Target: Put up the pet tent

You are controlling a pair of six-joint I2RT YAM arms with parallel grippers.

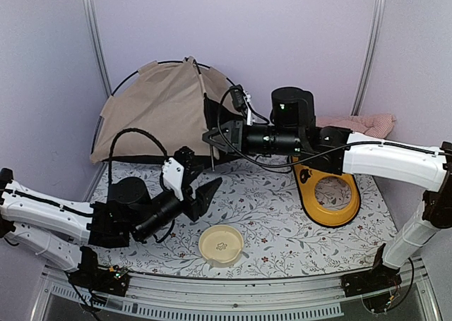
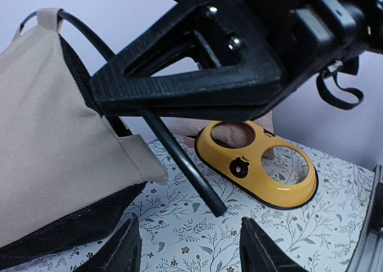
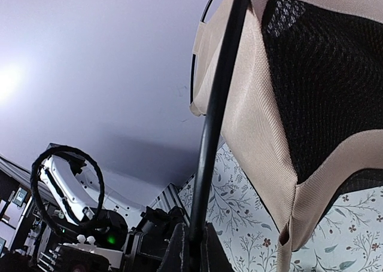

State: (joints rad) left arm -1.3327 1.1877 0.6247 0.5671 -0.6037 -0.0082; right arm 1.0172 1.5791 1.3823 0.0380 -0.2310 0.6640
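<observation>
Tent (image 1: 159, 106) far left on bench (image 1: 282, 229). My right fingers (image 1: 215, 139) clamp its pole (image 2: 182, 161). My left fingers (image 2: 122, 251) gape empty under the pole's free end. I'd close squarely on that tip, no twisting.

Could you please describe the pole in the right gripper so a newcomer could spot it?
Find the tan tent at back left. At its right edge, one thin black pole slants down to a bare end, pinched by the right gripper.
</observation>
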